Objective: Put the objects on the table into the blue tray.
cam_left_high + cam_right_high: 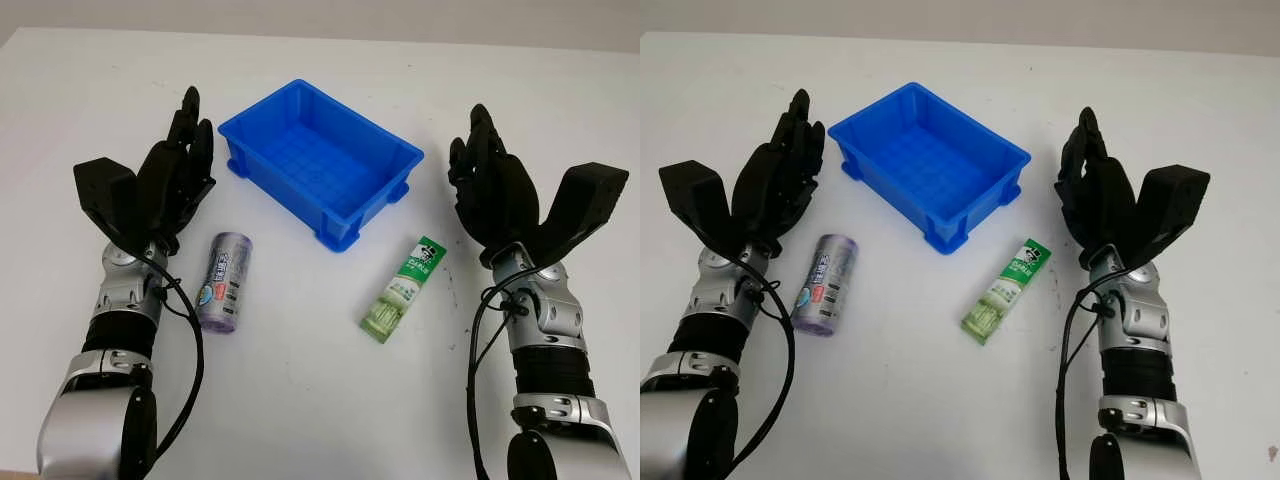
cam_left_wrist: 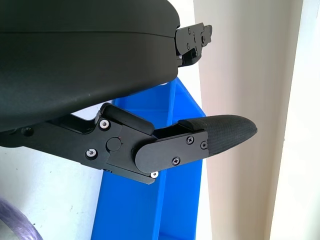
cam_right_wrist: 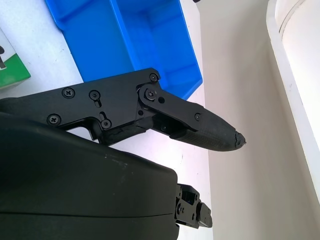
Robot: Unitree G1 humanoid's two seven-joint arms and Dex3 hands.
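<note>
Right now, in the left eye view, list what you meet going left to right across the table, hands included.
left hand → purple can → blue tray → green tube → right hand

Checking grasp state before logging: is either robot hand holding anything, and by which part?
Nothing is held. The left robot hand and right robot hand are open, either side of the blue tray.
</note>
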